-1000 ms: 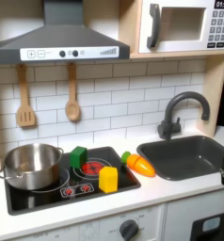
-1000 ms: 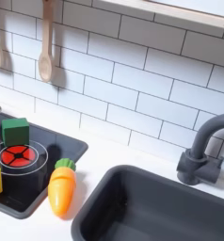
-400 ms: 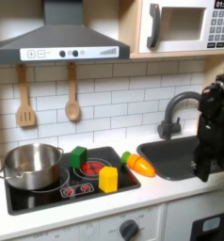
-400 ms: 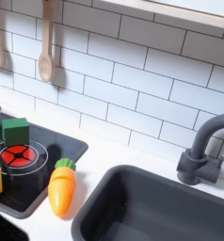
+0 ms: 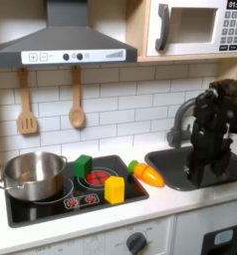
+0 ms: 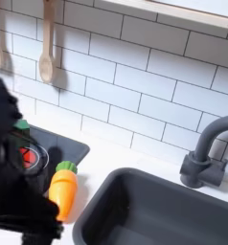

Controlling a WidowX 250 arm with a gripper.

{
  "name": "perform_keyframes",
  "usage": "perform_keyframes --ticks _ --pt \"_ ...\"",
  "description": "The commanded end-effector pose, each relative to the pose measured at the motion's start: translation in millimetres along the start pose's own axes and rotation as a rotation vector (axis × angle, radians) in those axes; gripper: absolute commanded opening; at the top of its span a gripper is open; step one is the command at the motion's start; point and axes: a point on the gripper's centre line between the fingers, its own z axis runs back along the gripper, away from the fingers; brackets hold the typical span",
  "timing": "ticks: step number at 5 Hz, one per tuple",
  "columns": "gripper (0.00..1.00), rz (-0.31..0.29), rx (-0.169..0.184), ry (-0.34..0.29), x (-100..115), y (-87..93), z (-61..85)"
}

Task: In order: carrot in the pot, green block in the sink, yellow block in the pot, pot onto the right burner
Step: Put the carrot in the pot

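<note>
In the first exterior view, the pot (image 5: 33, 174) sits empty on the stove, the carrot (image 5: 147, 174) beside it on the counter (image 5: 180, 203). The tool (image 5: 198, 177) hangs blurred over the sink (image 5: 230, 167); it's open. A hasty approach might knock the carrot away.

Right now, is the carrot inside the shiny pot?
No, in the first exterior view the carrot lies on the counter beside the stove, well apart from the pot.
</note>
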Motion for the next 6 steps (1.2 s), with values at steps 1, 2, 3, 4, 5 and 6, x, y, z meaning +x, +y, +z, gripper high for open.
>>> perform_keyframes --ticks 1,2,3,4,5,6 --pt "1.0 0.048 0.024 -0.025 43.5 -16.7 -17.5" --pt "1.0 0.093 0.034 -0.032 61.3 -18.7 -26.0" --pt "1.0 0.142 0.037 -0.025 78.3 -16.4 -35.1" --pt "1.0 0.171 0.011 -0.017 89.6 -14.0 -42.2" --pt "1.0 0.232 -0.001 0.01 99.7 -1.0 -48.2" --pt "1.0 0.261 0.01 0.02 110.9 2.5 -56.8"
